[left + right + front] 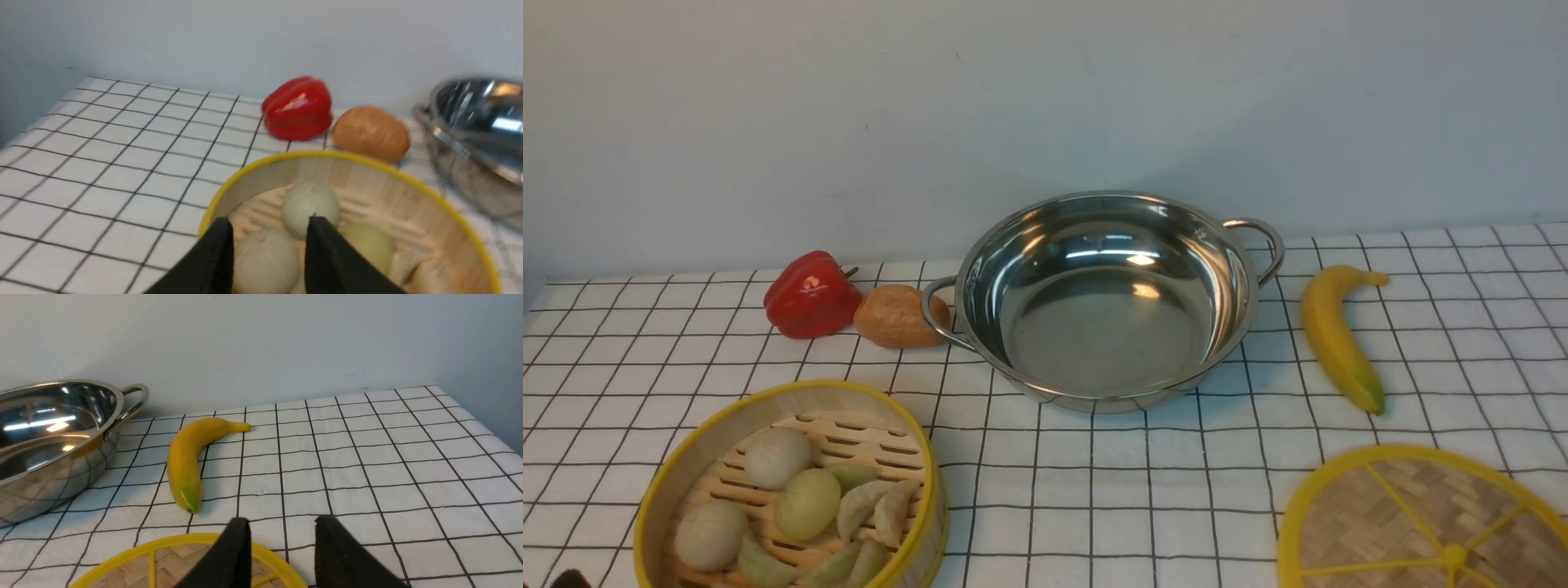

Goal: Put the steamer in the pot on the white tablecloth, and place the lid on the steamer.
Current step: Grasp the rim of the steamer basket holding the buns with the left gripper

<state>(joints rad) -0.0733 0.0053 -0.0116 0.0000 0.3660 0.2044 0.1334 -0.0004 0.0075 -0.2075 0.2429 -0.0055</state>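
Observation:
The steamer (686,457), a yellow-rimmed bamboo basket with pale buns and greenish dumplings, sits at the front left of the white tablecloth (1094,490). The shiny steel pot (1107,327) stands empty at the middle back. The flat woven lid (1388,514) lies at the front right, cut off by the frame. Only the tip of my left gripper shows in the front view. In the left wrist view my left gripper (269,228) is held open just short of the steamer (367,175), with buns showing below the gap. My right gripper (282,528) is open over the cloth, at the near side of the lid (163,559).
A red pepper (810,294) and a brown roll (896,316) lie just left of the pot's handle. A banana (1335,335) lies to the pot's right. A pale wall runs close behind. The cloth's left and right edges show in the wrist views.

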